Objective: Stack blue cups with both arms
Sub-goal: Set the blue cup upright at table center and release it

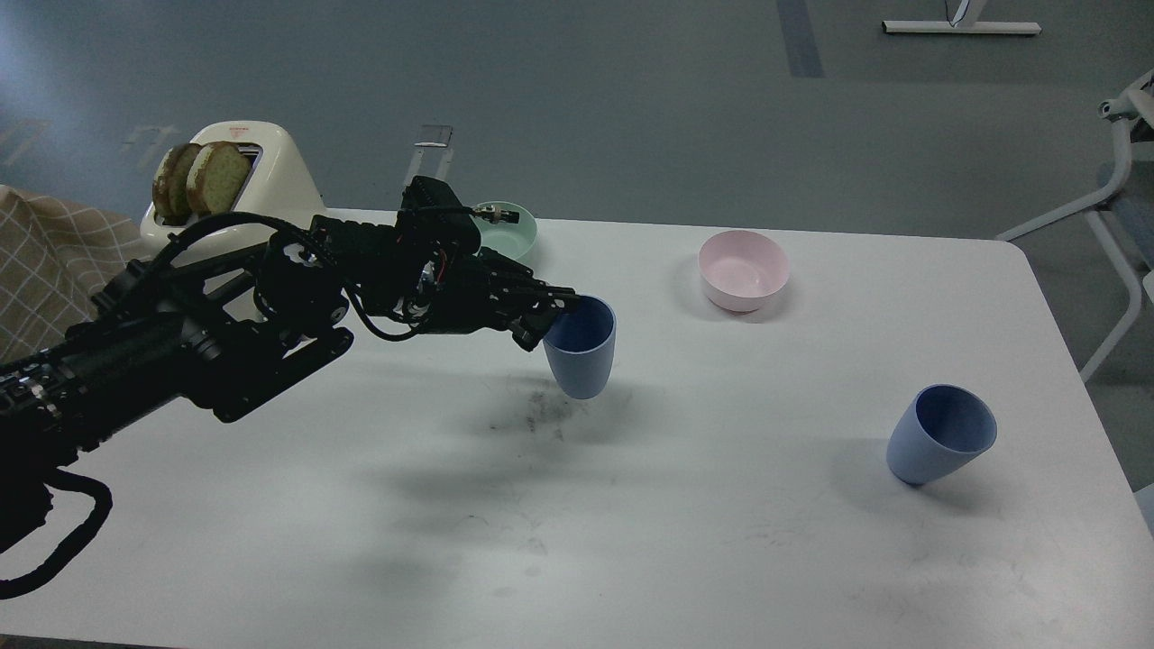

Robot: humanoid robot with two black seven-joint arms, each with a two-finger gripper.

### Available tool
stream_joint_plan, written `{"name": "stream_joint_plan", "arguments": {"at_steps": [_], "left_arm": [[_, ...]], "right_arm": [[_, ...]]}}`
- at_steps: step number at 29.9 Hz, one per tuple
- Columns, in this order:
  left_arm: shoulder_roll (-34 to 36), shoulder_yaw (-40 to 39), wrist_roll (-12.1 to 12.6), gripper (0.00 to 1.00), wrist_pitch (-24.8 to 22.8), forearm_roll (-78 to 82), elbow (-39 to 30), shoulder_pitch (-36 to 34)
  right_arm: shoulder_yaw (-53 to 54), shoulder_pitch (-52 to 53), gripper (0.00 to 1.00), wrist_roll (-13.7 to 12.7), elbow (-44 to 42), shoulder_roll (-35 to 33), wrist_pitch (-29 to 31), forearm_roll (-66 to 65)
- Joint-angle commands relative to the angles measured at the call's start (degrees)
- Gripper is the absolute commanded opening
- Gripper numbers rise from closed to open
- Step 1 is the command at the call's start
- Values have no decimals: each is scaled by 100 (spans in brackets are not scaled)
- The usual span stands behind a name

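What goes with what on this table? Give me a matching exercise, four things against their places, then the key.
Things:
1. held blue cup
2. free blue cup
3. pink bowl
4. toaster

Places:
A. far left, two bread slices in it
B. near the right edge, standing alone
C. far side, right of centre
D. rim in the left gripper, at mid-table

Pairs: 1-D, 2-B, 3-C, 4-A

White table, toaster, green bowl, pink bowl, blue cup resting on it.
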Motion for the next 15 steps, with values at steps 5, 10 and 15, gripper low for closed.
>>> {"name": "stream_joint_plan", "arguments": {"at_steps": [5, 10, 15], "left_arm": [[-333, 5, -1, 9, 0, 1, 359, 24], [-474, 5, -1, 9, 9, 1, 571, 33], [-456, 5, -1, 10, 9, 1, 607, 33]], "right_arm": [[0, -87, 100, 1, -13, -46, 0, -8], [0, -105, 100, 1, -13, -46, 0, -8], [0, -105, 100, 1, -13, -46, 0, 1]]}}
